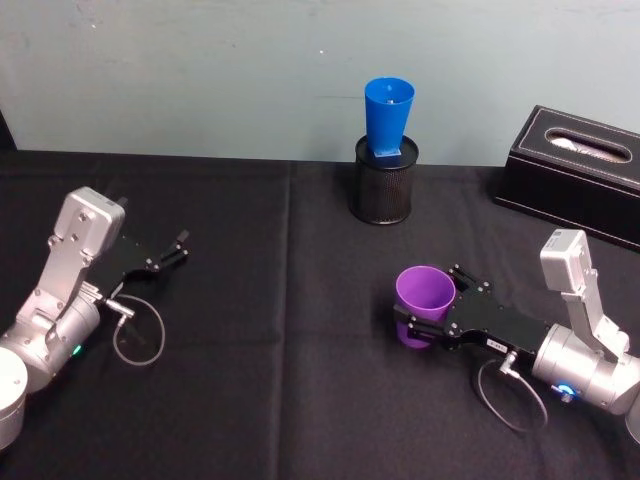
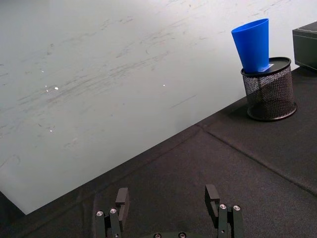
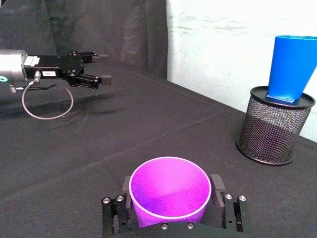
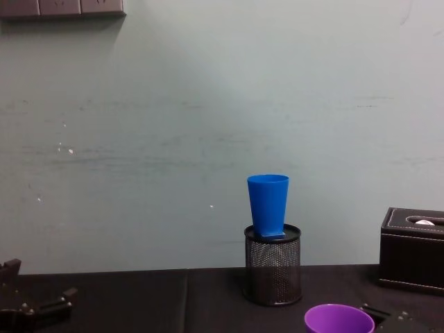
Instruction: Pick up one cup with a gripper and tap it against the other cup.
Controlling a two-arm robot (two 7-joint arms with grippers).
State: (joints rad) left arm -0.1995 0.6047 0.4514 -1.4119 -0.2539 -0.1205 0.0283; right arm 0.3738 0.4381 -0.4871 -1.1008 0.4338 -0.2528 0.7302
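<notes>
While upright, purple cup (image 1: 422, 290) between open jaws of right gripper (image 1: 432, 302); left gripper (image 1: 178, 249) far left, jaws spread.

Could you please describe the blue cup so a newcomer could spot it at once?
At the back of the black table stands a black mesh pen holder. The blue cup stands on its flat top, wide end up. Unlike the purple cup between the open fingers of the right hand nearer the robot, it is taller, narrower and clear of both hands.

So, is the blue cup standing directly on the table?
No, the blue cup sits upright on the top of the black mesh holder.
</notes>
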